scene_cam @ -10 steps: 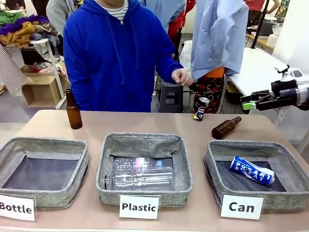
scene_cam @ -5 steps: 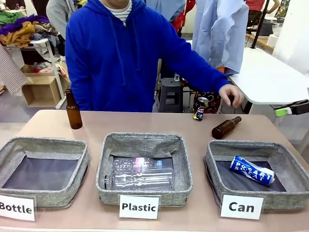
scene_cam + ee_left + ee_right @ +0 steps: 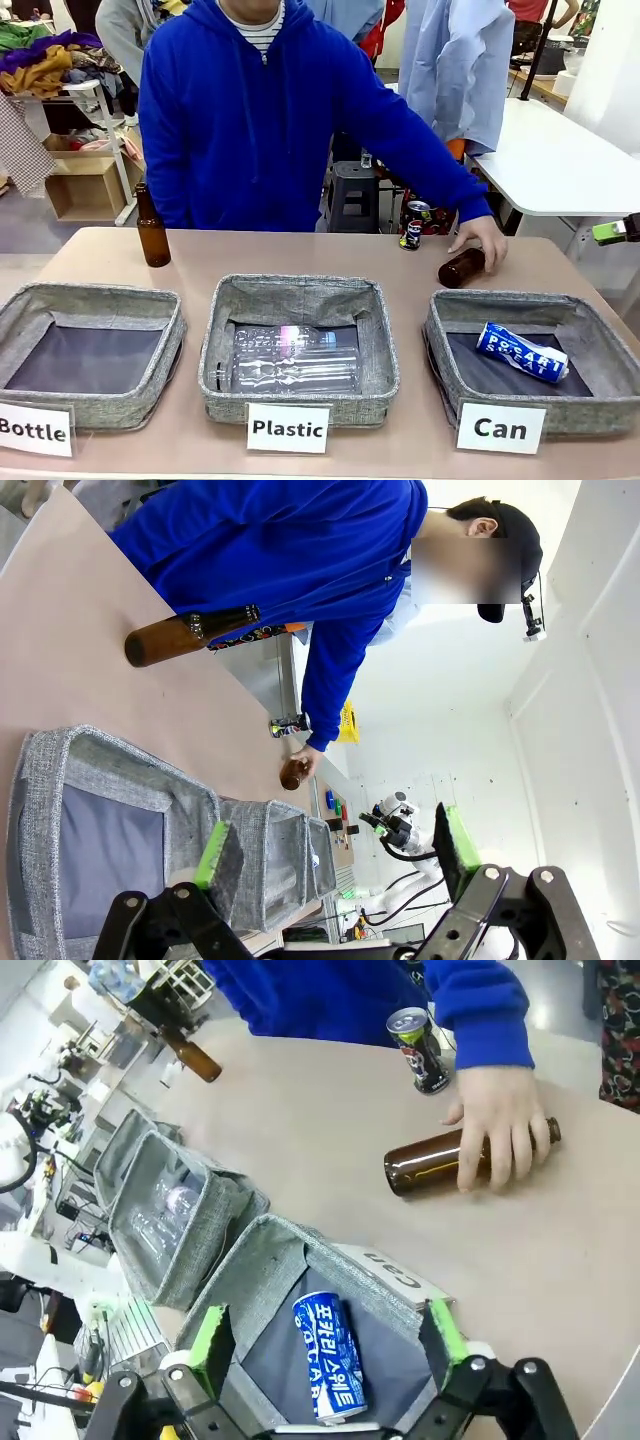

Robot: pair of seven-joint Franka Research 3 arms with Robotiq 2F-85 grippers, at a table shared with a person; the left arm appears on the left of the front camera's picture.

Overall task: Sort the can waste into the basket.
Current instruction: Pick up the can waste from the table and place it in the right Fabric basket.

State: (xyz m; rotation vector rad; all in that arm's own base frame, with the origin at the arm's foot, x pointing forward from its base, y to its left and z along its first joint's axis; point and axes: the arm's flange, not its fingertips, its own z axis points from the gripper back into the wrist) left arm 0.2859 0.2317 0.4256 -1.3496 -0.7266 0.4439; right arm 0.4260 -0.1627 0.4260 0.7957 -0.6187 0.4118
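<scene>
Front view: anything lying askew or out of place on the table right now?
One brown bottle lies on its side just behind the Can basket, a person's hand on it; the other brown bottle stands upright at far left. The dark can stands on the table, outside the basket; the blue can lies inside.

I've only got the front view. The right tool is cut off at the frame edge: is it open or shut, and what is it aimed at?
Observer: Open. The right tool has its green pads spread wide. It points down at the blue Pocari Sweat metal can lying in the grey woven-fabric basket carded "Can".
Operator: And the other arm?
Observer: The left tool is open too. It looks along the row of baskets, with the grey woven-fabric end basket closest to it.
</scene>
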